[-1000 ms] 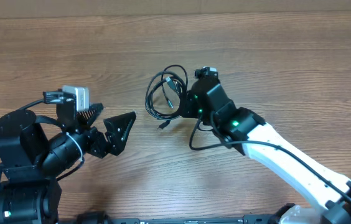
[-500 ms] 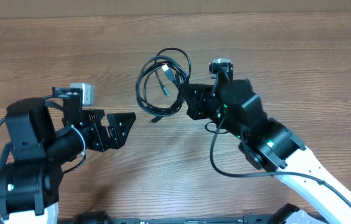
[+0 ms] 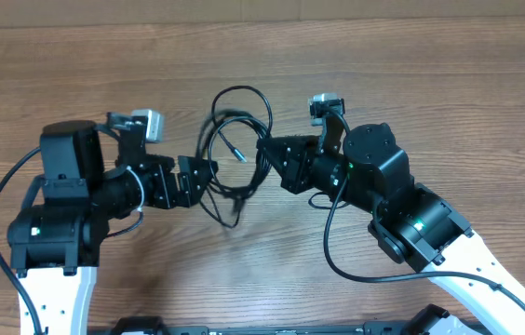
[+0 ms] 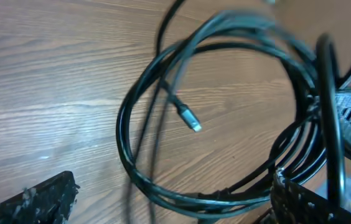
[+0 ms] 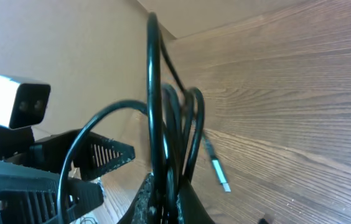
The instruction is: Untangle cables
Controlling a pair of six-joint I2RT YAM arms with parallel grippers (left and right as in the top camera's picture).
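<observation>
The cables (image 3: 241, 130) are thin black cords in a tangled coil, held up off the wooden table (image 3: 449, 84). My right gripper (image 3: 275, 163) is shut on the coil's right side; in the right wrist view its fingers (image 5: 170, 198) pinch several strands (image 5: 163, 118). My left gripper (image 3: 199, 177) is open at the coil's left side. In the left wrist view the coil's lower strands (image 4: 163, 186) run across the gap between its jaws (image 4: 175, 208). A silver plug end (image 4: 191, 121) hangs inside the loop, also seen in the right wrist view (image 5: 218, 171).
A thicker black wire (image 3: 337, 261) loops from the right arm over the table near the front. The left arm's camera (image 5: 14, 102) and fingers show at the left of the right wrist view. The table's far edge (image 3: 262, 20) runs along the top.
My right gripper has raised the coil and carried it a little left. My left arm has moved down and a little right, so its open jaws now sit around the coil's lower strands.
</observation>
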